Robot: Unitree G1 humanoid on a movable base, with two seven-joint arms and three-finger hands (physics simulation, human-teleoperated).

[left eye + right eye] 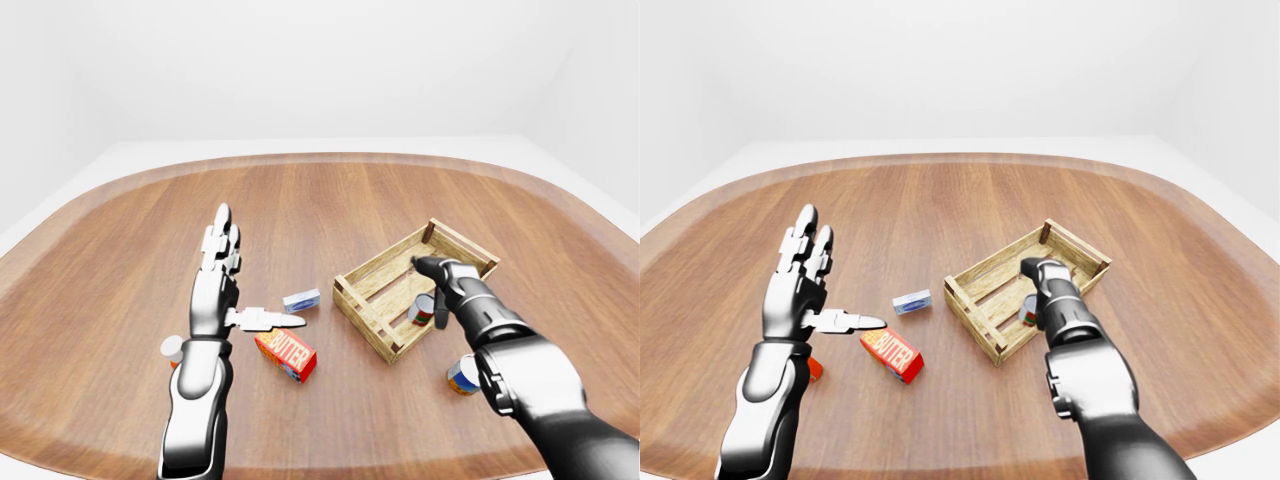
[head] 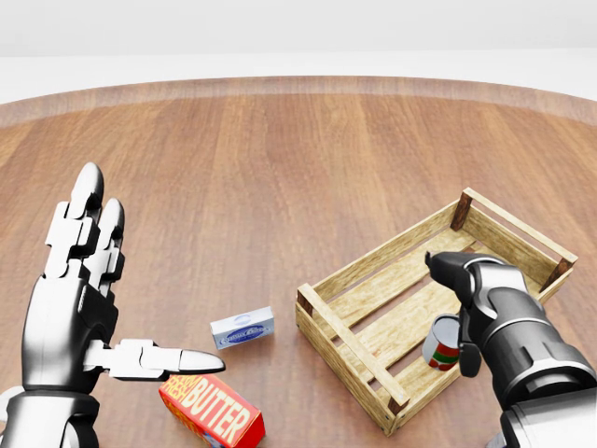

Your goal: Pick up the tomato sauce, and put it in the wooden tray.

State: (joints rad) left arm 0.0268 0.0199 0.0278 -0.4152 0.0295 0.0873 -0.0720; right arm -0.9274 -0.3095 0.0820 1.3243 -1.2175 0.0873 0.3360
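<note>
The tomato sauce can [image 2: 442,343], red and green with a white band, lies inside the wooden tray [image 2: 347,359] near its lower right corner. My right hand [image 2: 450,308] hovers right over the can. Its fingers [image 2: 446,264] stretch out past the can and its thumb hangs down beside it; they do not close round it. My left hand [image 2: 149,271] is open and empty, fingers up and thumb pointing right, above the table to the left of the tray.
A red butter box [image 2: 213,411] and a small blue-and-white box [image 2: 242,329] lie between my left hand and the tray. Another can [image 1: 464,375] stands on the table to the tray's lower right. A third can [image 1: 172,349] peeks out behind my left forearm.
</note>
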